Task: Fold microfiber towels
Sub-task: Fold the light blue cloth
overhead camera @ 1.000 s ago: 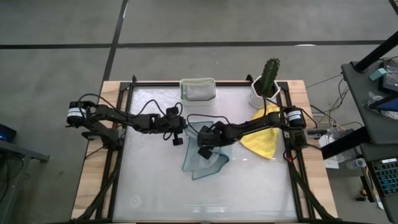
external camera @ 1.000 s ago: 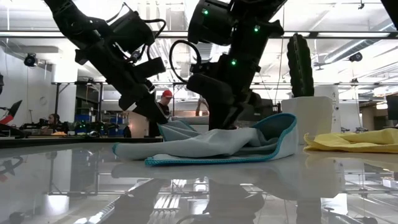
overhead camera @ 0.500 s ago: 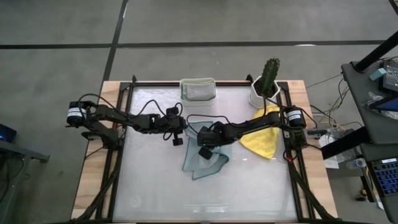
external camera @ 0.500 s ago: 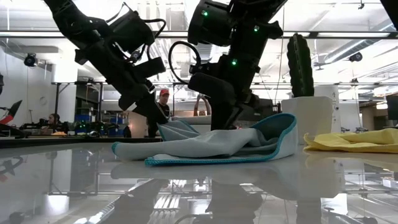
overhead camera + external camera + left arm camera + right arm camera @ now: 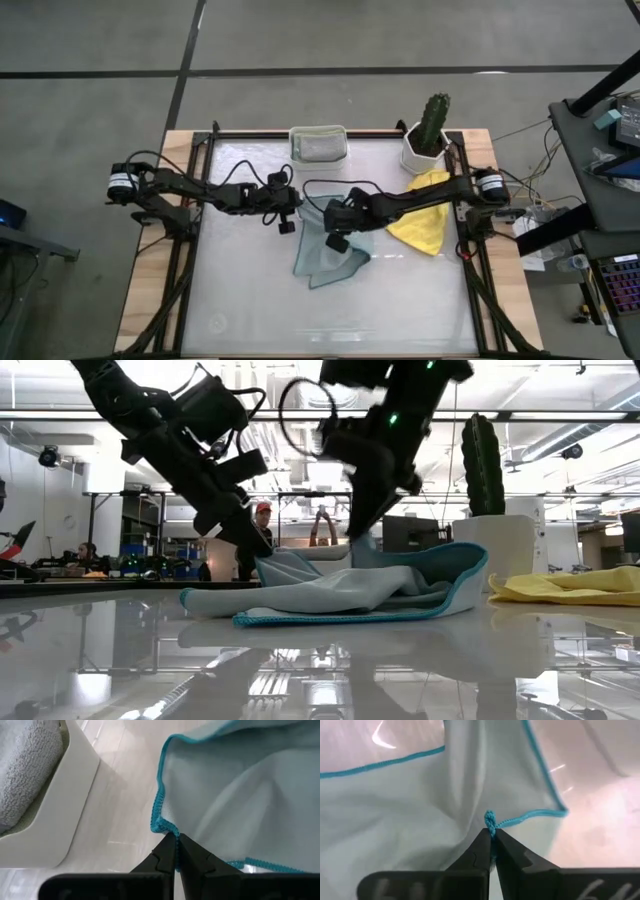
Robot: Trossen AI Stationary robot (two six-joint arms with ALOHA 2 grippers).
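A pale blue-grey microfiber towel (image 5: 325,255) with a teal hem lies crumpled at the table's middle, most of it flat on the surface. My left gripper (image 5: 296,214) is shut on its far-left corner. My right gripper (image 5: 360,538) is shut on the hem farther right and holds that part raised. A yellow towel (image 5: 420,226) lies spread at the right, under the right arm. A grey towel (image 5: 319,148) sits in the white tub (image 5: 319,132) at the far edge. My left gripper pinches the towel's teal-hemmed corner (image 5: 166,826) between its two fingertips, slanting down from the table's left. The corner sits a little above the table and the cloth runs slack from it. My right gripper pinches a bunched bit of the teal hem (image 5: 490,819) between its fingertips, coming steeply from above. That part (image 5: 365,550) is lifted into a peak, with cloth falling away on both sides onto the table.
A cactus in a white pot (image 5: 427,140) stands at the far right corner, close to the right arm. The near half of the glossy table (image 5: 330,315) is bare. People show in the room beyond the table in the low view.
My right gripper has shut on the towel's hem and risen, pulling that part up into a peak while the rest of the towel stays on the table. My left gripper has kept its hold in place.
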